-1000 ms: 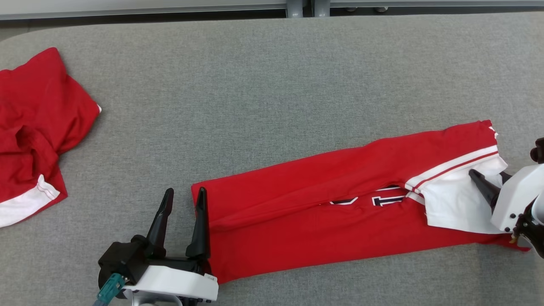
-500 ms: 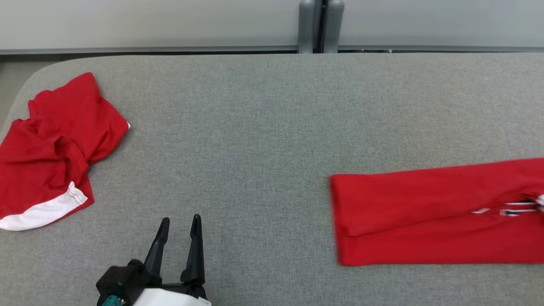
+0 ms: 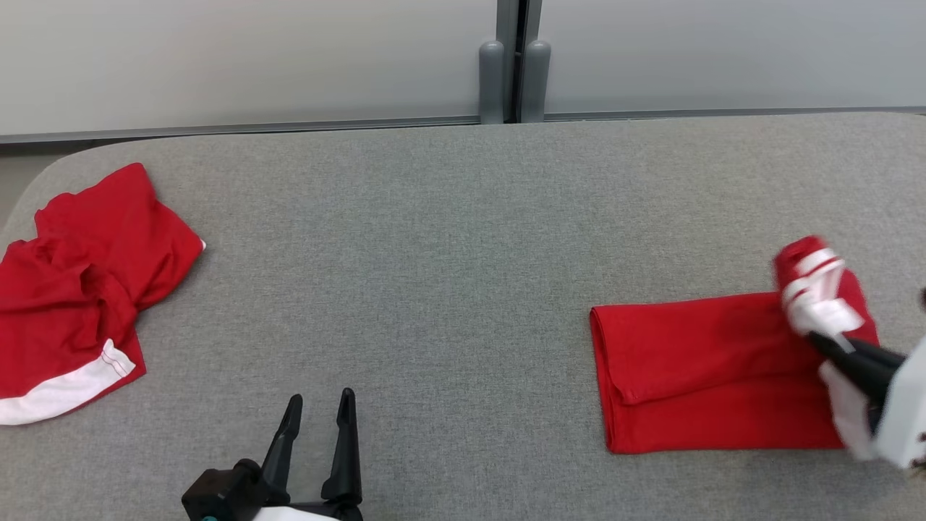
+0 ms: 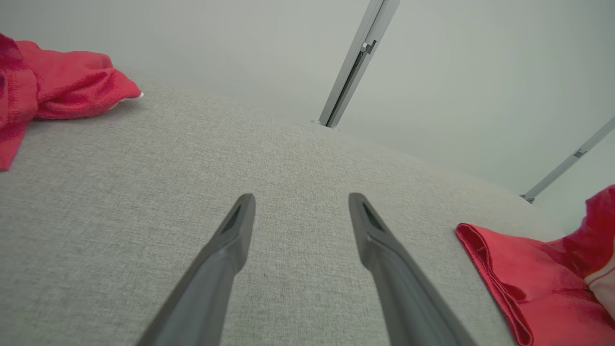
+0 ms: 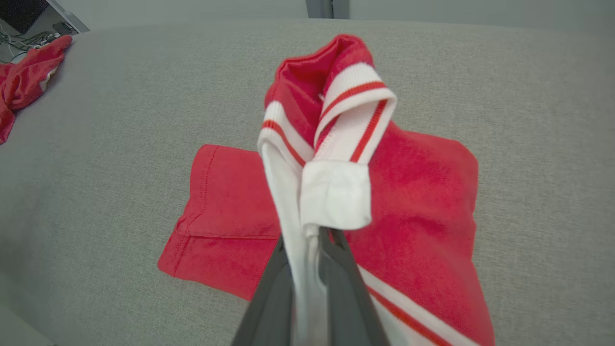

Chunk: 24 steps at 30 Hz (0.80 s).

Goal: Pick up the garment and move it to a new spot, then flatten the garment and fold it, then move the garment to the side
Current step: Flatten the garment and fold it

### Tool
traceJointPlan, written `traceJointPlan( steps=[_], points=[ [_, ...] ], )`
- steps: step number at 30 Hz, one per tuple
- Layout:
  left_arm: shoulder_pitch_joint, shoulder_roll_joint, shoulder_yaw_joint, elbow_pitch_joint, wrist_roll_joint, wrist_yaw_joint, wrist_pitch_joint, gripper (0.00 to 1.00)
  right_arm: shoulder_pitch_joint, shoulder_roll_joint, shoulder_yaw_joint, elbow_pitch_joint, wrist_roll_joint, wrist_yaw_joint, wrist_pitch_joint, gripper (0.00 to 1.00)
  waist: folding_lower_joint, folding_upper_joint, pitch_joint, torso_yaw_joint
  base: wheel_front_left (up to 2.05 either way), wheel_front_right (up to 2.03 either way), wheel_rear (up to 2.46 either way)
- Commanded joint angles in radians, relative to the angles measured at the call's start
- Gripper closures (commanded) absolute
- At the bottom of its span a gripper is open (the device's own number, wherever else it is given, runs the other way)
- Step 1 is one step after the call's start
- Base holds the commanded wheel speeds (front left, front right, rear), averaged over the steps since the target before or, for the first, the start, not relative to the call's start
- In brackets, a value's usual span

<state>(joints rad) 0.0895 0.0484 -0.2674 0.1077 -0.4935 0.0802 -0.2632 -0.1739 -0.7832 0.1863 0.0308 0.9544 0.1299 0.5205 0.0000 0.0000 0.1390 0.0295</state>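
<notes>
The right claw (image 5: 310,238) is clamped shut on a fold of white cloth from the garment (image 5: 423,192), with both dark fingers pressed against the fabric between them. Just beyond the fingertips in the right wrist view, the pinched cloth rises into a bunched loop of white trim (image 5: 353,96) with thin red stripes, and red fabric shows inside the curl. In the head view this claw (image 3: 816,336) comes in from the lower right edge, and the lifted trim (image 3: 810,278) stands above the garment's right end.

The rest of the garment (image 3: 694,362) lies on the grey counter (image 3: 434,253) as a folded red rectangle at the right side. Its doubled left edge is neat and a long crease runs along its length.

The left claw (image 3: 318,401) sits at the bottom of the head view, well apart from the garment, with its two fingers spread and nothing between them. The left wrist view shows the same open claw (image 4: 300,202) over bare grey cloth, with the garment's folded edge (image 4: 499,274) off to the right.

A second red garment (image 3: 72,289) with a white band lies crumpled at the counter's far left. Behind the counter, a grey post (image 3: 514,72) stands against a pale wall.
</notes>
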Motion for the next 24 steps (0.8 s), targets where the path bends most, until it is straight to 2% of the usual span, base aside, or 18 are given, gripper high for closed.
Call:
traceJointPlan(
  steps=[1,4,7,10,13,14,15,16,17,24],
  points=[
    [-0.017,0.004,-0.005,0.006,0.002,0.003,-0.002,0.00,-0.006,0.046,0.041,-0.025,-0.024,0.002,0.003,1.00,0.0000,0.0000,0.001,-0.009,0.00,0.00,0.00],
    [-0.027,0.005,-0.017,0.012,0.002,0.009,-0.002,0.00,-0.039,0.177,0.127,-0.025,-0.073,0.002,-0.021,1.00,0.0000,0.0000,0.005,-0.014,0.00,0.00,0.00],
    [-0.040,0.004,-0.029,0.019,0.005,0.012,-0.002,0.00,-0.066,0.286,0.173,0.038,-0.117,0.002,-0.072,1.00,0.0000,0.0000,0.007,-0.007,0.00,0.00,0.00],
    [-0.041,0.004,-0.031,0.024,0.010,0.010,-0.002,0.00,-0.092,0.354,0.203,0.106,-0.152,0.002,-0.123,1.00,0.0000,0.0000,0.007,0.001,0.00,0.00,0.00],
    [-0.039,0.004,-0.029,0.025,0.005,0.003,-0.002,0.00,-0.107,0.384,0.221,0.163,-0.181,0.002,-0.159,1.00,0.0000,0.0000,0.003,0.008,0.00,0.00,0.00],
    [-0.035,0.004,-0.027,0.025,0.005,0.003,-0.002,0.00,-0.109,0.391,0.225,0.175,-0.186,0.002,-0.168,0.96,0.0000,0.0000,0.002,0.010,0.00,0.00,0.00],
    [-0.032,0.004,-0.025,0.024,0.004,0.003,-0.002,0.00,-0.111,0.397,0.226,0.187,-0.192,0.002,-0.181,0.79,0.0000,0.0000,0.000,0.011,0.00,0.00,0.00],
    [-0.028,0.004,-0.023,0.024,0.002,0.002,-0.002,0.00,-0.115,0.399,0.228,0.193,-0.202,0.002,-0.196,0.11,0.0000,0.0000,-0.001,0.012,0.00,0.00,0.00],
    [-0.025,0.004,-0.021,0.024,0.003,0.001,-0.002,0.00,-0.117,0.404,0.230,0.194,-0.205,0.002,-0.214,0.00,0.0000,0.0000,-0.002,0.012,0.00,0.00,0.00],
    [0.012,0.004,-0.017,0.019,-0.012,0.005,-0.002,0.00,-0.057,0.457,0.274,0.121,-0.196,0.002,-0.353,0.00,0.0000,0.0000,-0.047,-0.014,0.00,0.00,0.00]
  ],
)
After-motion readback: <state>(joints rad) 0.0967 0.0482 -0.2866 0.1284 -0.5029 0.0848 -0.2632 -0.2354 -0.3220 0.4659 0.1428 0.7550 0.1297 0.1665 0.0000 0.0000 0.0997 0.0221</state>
